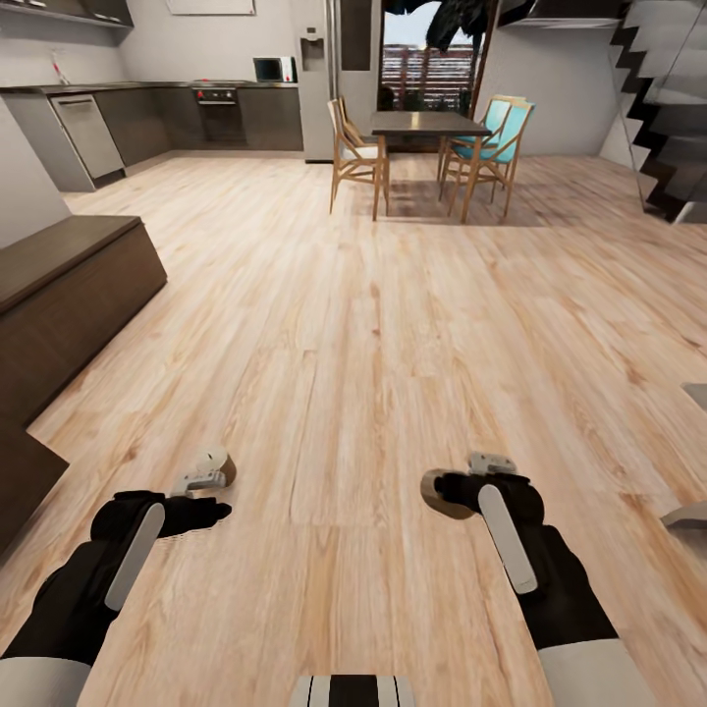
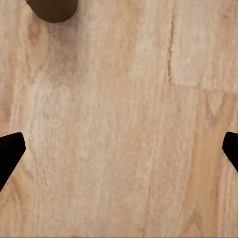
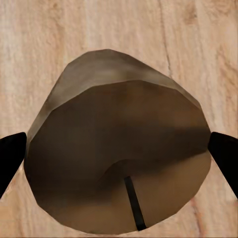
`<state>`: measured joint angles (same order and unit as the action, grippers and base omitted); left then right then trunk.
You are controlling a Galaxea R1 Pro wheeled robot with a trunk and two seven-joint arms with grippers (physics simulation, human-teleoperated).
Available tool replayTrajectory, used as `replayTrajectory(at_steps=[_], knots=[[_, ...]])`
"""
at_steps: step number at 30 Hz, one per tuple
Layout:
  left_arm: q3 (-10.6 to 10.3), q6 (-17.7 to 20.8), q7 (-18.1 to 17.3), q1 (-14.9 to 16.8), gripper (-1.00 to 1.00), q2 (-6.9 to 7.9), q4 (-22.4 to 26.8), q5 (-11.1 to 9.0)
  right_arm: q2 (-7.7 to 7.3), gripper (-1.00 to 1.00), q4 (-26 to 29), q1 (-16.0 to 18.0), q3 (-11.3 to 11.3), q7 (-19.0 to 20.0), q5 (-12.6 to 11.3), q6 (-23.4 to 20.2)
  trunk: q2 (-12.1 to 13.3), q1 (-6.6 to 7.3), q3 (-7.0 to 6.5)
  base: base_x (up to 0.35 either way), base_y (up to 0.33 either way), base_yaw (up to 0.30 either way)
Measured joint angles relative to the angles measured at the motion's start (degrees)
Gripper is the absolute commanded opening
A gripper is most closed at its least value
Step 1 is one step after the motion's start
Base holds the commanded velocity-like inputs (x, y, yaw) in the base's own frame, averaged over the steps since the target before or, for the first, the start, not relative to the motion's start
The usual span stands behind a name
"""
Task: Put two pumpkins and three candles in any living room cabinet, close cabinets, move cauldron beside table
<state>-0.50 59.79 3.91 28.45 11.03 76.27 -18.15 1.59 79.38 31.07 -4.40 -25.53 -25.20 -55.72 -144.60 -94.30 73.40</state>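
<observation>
— What's the right hand (image 1: 444, 491) got there?

— A short, stubby tan-brown candle (image 1: 439, 496) with a paler flat top; from the camera on that wrist you can see the little dark wick (image 3: 134, 202) plainly. The black fingers (image 3: 11, 157) sit one on each side of it, clamped against its body, and it hangs above the pale wooden plank floor (image 1: 393, 324), down at about five o'clock from where the robot's head looks.

— And the left hand (image 1: 211, 513)?

— Holding nothing. Its wrist camera shows the two dark fingertips (image 2: 10, 151) set wide apart with bare planks between them. Another tan-brown stubby candle (image 1: 214, 465) lies just beyond that hand, at roughly seven o'clock, beside a small white-grey piece I can't make out. The same candle shows as a dark round shape (image 2: 52, 9) at the edge of the left wrist picture.

— Where's the cabinet?

— The long, low, dark brown wooden unit (image 1: 69, 295) runs along at nine o'clock, its fronts shut as far as I can see.

— Anything farther off?

— At twelve o'clock a dark-topped dining table (image 1: 429, 125) with wooden chairs (image 1: 355, 152), two of them with teal seats. The grey kitchen cupboards (image 1: 196, 118) stand at eleven o'clock, and a dark staircase (image 1: 663, 118) rises at two o'clock.
</observation>
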Motion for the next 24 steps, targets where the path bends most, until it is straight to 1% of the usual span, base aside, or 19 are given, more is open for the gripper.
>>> replayTrajectory(at_steps=[3,6,9,13,16,21,24], knots=[[0.0,0.0,-0.01,0.0,1.0,0.01,0.02,0.0,0.29,-1.0,3.74,-0.09,-0.18,-0.05,0.09,-0.88,0.0,0.0,0.0,0.337,0.0,0.011],[-0.03,0.0,-0.01,0.0,1.0,0.04,0.04,0.0,0.64,-1.0,7.81,-0.41,-0.29,-0.06,0.0,-3.34,0.0,0.0,0.0,0.306,0.0,0.004],[-0.05,0.01,0.02,0.0,1.0,0.08,0.08,-0.03,0.89,-1.0,10.2,-1.19,-0.45,-0.02,0.16,-4.14,0.0,-0.02,0.0,0.174,0.0,0.001],[-0.02,0.0,-0.01,0.0,1.0,0.12,0.14,-0.08,1.41,-1.0,10.99,-1.44,-1.44,0.02,-0.16,-4.08,0.0,-0.02,0.01,0.137,0.005,0.0],[0.0,0.01,-0.01,0.0,1.0,0.11,0.02,-0.08,1.5,-1.0,11.06,-1.47,-1.6,0.02,0.27,-4.14,0.0,-0.01,0.01,0.251,0.037,0.0],[0.06,0.02,-0.01,0.0,1.0,0.26,-0.04,-0.07,1.56,-1.0,11.03,-1.55,-1.73,0.02,0.29,-4.12,0.0,-0.01,0.0,0.272,0.145,0.025],[0.08,0.02,0.01,0.0,1.0,0.32,-0.01,-0.07,1.57,-1.0,11.01,-1.55,-1.75,0.02,0.24,-4.12,0.0,-0.01,0.0,0.264,0.188,0.189]])
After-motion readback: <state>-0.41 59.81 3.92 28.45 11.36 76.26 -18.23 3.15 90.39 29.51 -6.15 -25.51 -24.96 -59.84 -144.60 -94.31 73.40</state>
